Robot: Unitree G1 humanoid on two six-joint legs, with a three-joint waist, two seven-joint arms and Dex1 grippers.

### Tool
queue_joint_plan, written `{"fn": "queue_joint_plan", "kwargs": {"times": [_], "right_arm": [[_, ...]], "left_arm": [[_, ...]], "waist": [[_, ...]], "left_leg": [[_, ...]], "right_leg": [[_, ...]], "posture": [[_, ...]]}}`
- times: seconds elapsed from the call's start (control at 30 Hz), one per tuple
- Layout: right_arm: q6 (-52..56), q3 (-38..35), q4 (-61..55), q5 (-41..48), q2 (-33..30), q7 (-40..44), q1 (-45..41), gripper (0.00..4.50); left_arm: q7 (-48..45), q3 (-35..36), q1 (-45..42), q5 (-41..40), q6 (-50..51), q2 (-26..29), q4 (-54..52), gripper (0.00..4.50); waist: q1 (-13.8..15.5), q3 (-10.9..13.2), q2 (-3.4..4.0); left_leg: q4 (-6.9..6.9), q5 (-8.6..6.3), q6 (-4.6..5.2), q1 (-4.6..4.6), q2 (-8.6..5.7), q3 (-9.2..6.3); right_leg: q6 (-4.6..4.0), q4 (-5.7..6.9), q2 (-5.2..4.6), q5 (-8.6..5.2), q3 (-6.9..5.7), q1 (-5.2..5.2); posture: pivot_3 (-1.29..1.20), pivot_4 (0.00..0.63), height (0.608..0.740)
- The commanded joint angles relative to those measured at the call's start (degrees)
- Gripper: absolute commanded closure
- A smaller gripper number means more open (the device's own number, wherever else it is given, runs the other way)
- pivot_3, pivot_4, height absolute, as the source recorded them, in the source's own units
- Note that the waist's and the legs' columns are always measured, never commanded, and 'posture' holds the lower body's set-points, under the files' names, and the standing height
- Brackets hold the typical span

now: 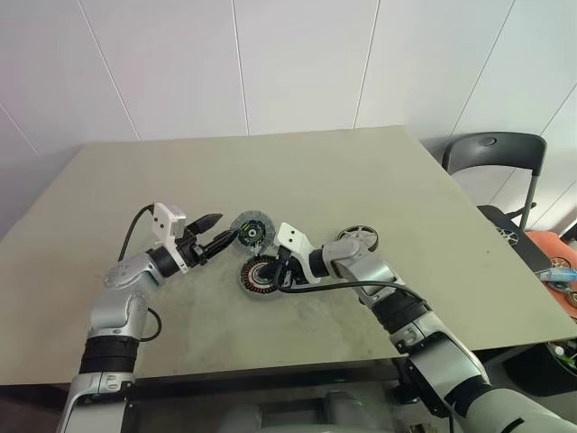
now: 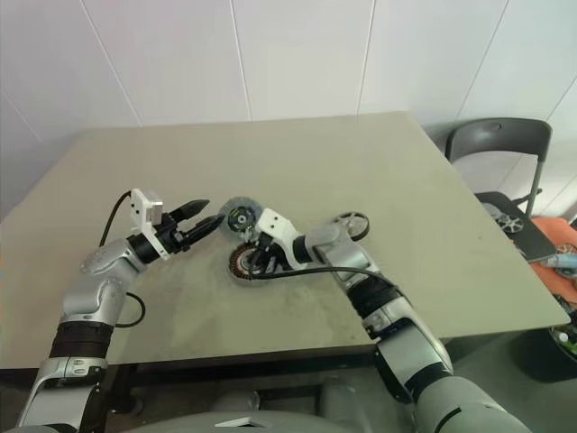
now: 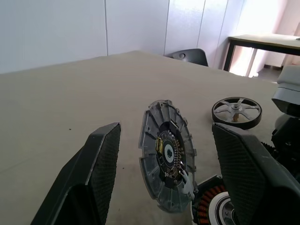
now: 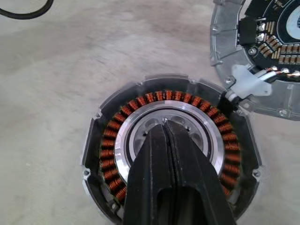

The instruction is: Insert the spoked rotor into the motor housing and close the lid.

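- Rotor insertion is not yet done, we judge: the spoked rotor (image 1: 359, 238) lies on the table (image 1: 379, 171), near the motor housing (image 4: 171, 154) but apart from it.
- Our right gripper (image 4: 165, 125) has its 2 fingers pressed together, empty, tips over the housing's centre.
- Our left gripper (image 3: 164, 154) is spread around the lid (image 3: 166, 157), which stands tilted on edge, wired to the housing.
- Next we must fetch the rotor and centre it inside the windings.
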Motion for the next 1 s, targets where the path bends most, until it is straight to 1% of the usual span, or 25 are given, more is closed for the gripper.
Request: {"fn": "queue_joint_plan", "kwargs": {"times": [0.03, 0.23, 0.33, 0.4, 0.47, 0.6, 0.67, 0.8, 0.93, 1.0], "right_arm": [[-1.6, -1.4, 2.05, -1.42, -1.72, -0.45, -1.89, 4.48], [-3.02, -2.69, 4.37, -2.1, -4.68, -0.39, -3.12, 4.48], [-2.88, -2.0, 3.88, -2.31, -5.72, 0.71, -2.82, 4.48], [-2.91, -2.01, 3.21, -1.91, -5.59, 1.25, -2.38, 4.48], [-2.26, -3.57, 1.46, 0.32, -4.79, 2.02, -2.14, 4.48], [1.66, -10.44, -2.65, 7.48, -3.25, 2.47, -3.24, 4.48], [2.71, -12.69, -2.59, 8.37, -3.8, 1.2, -3.54, 4.48], [6.2, -18.31, -3.54, 10.96, -5.17, -2.08, -3.11, 4.48], [15.96, -29.37, -10.1, 20.69, -8.47, -3.85, -2.15, 4.48], [20.21, -33.77, -12.88, 24.86, -10.33, -4.84, -1.75, 4.11]], "left_arm": [[-0.17, -0.05, -0.55, -0.3, -0.09, 0.01, -2.12, 1.2], [1.05, -0.63, -0.26, -0.42, 1.38, -0.37, -4.53, 1.2], [1.61, -0.98, -0.21, -0.34, 2.47, -0.62, -5.73, 1.2], [1.88, -1.19, -0.29, -0.31, 3.04, -0.8, -6.29, 1.2], [2.08, -1.36, -0.3, -0.32, 3.39, -0.91, -6.69, 1.2], [2.02, -1.74, -0.11, -0.25, 3.52, -0.93, -6.89, 1.2], [1.92, -1.92, 0.13, -0.34, 3.5, -0.94, -7.05, 1.2], [1.51, -2.44, 0.67, -0.25, 3.33, -1.02, -7.33, 1.2], [0.36, -2.89, 0.88, -0.32, 3.01, -0.99, -7.13, 1.2], [-0.61, -3.17, 1.07, -0.53, 3.31, -0.92, -6.92, 1.2]], "waist": [[0.01, 0.0, 0.0], [0.24, 0.0, 0.0], [0.27, 0.0, -0.01], [0.11, 0.0, -0.01], [-0.12, 0.0, 0.0], [-0.16, 0.02, 0.01], [0.03, 0.01, 0.01], [0.26, 0.02, 0.01], [0.31, 0.04, 0.03], [0.3, 0.04, 0.03]], "left_leg": [[0.01, 0.0, 0.0, 0.01, 0.0, 0.0], [0.04, 0.0, 0.0, 0.12, -0.01, 0.0], [0.07, 0.0, 0.0, 0.22, -0.02, -0.01], [0.09, 0.0, 0.0, 0.23, -0.03, 0.0], [0.06, 0.0, 0.0, 0.24, -0.01, -0.01], [0.0, 0.0, 0.0, 0.16, 0.03, -0.01], [-0.01, 0.0, 0.0, 0.15, 0.03, -0.03], [0.0, 0.0, 0.01, 0.14, -0.01, -0.01], [0.0, -0.01, 0.01, 0.06, -0.01, -0.02], [-0.01, -0.02, 0.04, 0.04, -0.01, -0.01]], "right_leg": [[0.0, 0.0, 0.0, 0.0, 0.0, 0.01], [0.1, -0.02, -0.01, -0.06, 0.0, 0.19], [0.18, -0.03, -0.02, -0.12, 0.0, 0.33], [0.19, -0.06, -0.02, -0.13, -0.01, 0.36], [0.19, -0.05, 0.0, -0.13, -0.01, 0.35], [0.16, 0.0, 0.03, -0.1, 0.0, 0.17], [0.04, -0.01, 0.02, -0.03, 0.0, 0.17], [0.07, -0.08, -0.02, -0.05, 0.0, 0.21], [0.05, -0.1, -0.03, -0.04, 0.0, 0.17], [0.07, -0.11, -0.03, -0.05, 0.0, 0.15]], "posture": [[0.0, 0.0, 0.74], [0.0, 0.0, 0.74], [0.0, 0.0, 0.74], [0.0, 0.0, 0.74], [0.0, 0.0, 0.74], [0.0, 0.0, 0.74], [0.0, 0.0, 0.74], [0.0, 0.0, 0.74], [0.0, 0.0, 0.74], [0.0, 0.0, 0.74]]}}
